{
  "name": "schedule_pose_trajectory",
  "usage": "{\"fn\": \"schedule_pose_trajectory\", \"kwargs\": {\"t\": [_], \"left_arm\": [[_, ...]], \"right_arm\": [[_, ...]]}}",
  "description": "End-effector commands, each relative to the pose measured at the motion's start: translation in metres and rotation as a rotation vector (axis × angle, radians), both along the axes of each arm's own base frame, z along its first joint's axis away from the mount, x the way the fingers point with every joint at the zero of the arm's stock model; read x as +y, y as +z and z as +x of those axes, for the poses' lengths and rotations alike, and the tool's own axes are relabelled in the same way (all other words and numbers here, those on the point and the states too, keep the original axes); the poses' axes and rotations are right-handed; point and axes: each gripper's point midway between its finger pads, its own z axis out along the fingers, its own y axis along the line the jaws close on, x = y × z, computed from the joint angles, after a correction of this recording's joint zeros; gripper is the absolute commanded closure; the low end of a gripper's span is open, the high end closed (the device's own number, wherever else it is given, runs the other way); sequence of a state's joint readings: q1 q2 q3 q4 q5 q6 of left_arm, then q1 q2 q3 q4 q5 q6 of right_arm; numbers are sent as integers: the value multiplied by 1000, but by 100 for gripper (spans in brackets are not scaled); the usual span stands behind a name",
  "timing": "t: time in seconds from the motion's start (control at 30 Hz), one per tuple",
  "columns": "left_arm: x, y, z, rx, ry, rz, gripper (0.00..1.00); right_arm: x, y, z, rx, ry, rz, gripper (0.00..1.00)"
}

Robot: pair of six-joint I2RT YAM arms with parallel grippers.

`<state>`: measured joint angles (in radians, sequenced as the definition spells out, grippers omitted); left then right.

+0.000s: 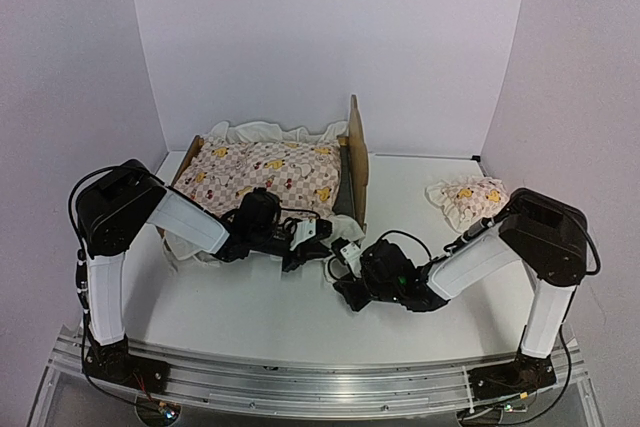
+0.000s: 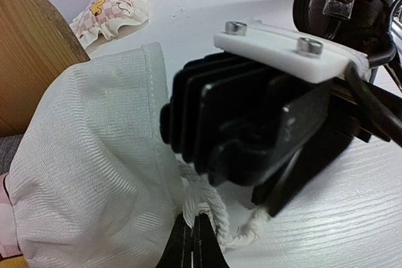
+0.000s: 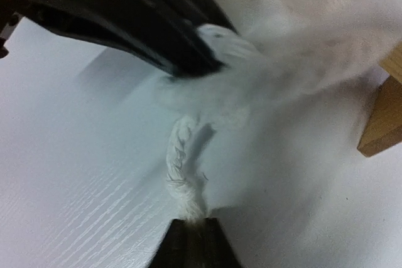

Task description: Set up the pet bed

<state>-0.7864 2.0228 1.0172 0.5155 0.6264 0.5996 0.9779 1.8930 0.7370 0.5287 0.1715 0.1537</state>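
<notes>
The pet bed stands at the back centre, its light wood headboard upright on the right end. A pink checked duck quilt lies over it. White cloth with a twisted white cord spills off the bed's near right corner. My left gripper is shut on the cord where it leaves the cloth's hem. My right gripper faces it a few centimetres away, closing on the cord's frayed end. In the top view the left gripper and right gripper almost touch.
The small matching pillow lies on the white table at the right, also seen as the pillow behind the cloth. A wooden bed leg stands close on the right of the cord. White walls enclose three sides.
</notes>
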Motion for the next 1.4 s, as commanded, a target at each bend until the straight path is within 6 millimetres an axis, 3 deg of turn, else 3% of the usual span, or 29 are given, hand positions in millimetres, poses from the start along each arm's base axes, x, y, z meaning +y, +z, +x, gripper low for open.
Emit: {"fn": "schedule_pose_trajectory", "kwargs": {"t": [0.0,0.1,0.3,0.47,0.63,0.7,0.83,1.03,1.1,1.2,1.3,1.37], "left_arm": [[-1,38,9,-32,44,-42,100],[5,39,7,-27,52,-19,100],[11,38,8,-15,74,11,100],[19,32,7,18,80,63,100],[27,31,8,6,85,85,100],[31,29,15,-32,99,103,100],[44,16,23,-98,112,160,100],[53,8,20,-126,94,201,100],[53,7,19,-121,89,198,100],[50,10,8,-99,36,175,100],[48,12,-5,-50,-20,158,100],[48,12,-5,-37,-13,155,100]], "right_arm": [[-34,5,13,-72,-116,-89,100],[-70,23,24,-66,-208,-93,100],[-120,56,47,-53,-332,-100,100],[-150,59,61,-8,-413,-81,100],[-145,59,84,37,-426,-35,100],[-154,60,97,58,-468,-13,100],[-171,80,116,55,-520,67,100],[-182,103,128,41,-540,138,100],[-183,101,127,65,-546,159,100],[-162,93,116,179,-482,232,100],[-141,79,84,269,-399,218,100],[-144,71,65,287,-394,180,100]]}}
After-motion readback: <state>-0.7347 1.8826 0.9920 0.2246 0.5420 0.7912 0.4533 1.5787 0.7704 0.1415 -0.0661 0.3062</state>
